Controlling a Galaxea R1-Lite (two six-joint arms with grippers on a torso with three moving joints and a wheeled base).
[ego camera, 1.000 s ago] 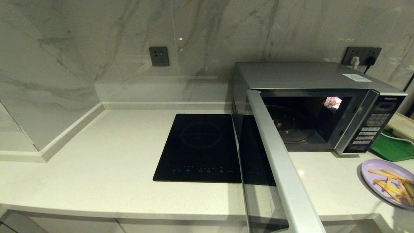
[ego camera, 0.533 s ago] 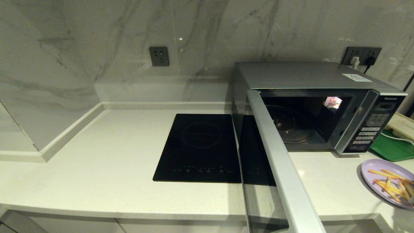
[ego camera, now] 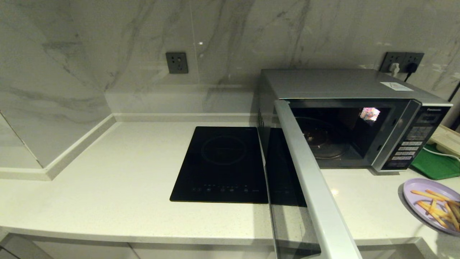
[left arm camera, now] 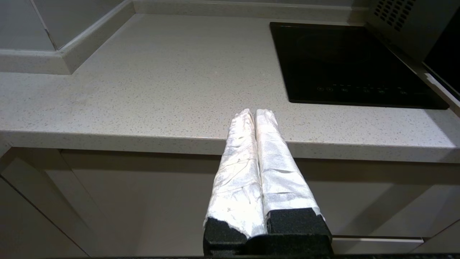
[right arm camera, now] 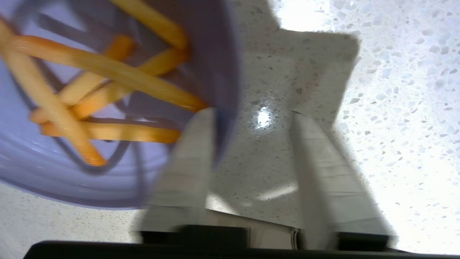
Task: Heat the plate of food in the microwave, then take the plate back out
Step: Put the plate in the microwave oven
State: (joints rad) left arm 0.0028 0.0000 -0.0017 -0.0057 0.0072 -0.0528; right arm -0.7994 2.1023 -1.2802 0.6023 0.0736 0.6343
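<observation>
One change stands out: the right gripper (right arm camera: 251,118), its jaws narrower than a second ago, now straddles the rim of the round pale lilac plate of orange fries (ego camera: 431,205), which has shifted slightly on the white speckled stone counter (ego camera: 107,194); no firm grip shows yet. The silver-grey microwave (ego camera: 341,86) stands open and empty, so loading looks next. The left gripper (left arm camera: 256,117) is parked, fingers together.

Microwave (ego camera: 345,118) open; plate (ego camera: 427,205) (fries) beside.

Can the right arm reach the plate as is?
Probably yes. The right gripper is already at the plate: one finger lies inside its rim, the other outside it above bare counter, jaws apart, the rim between.
</observation>
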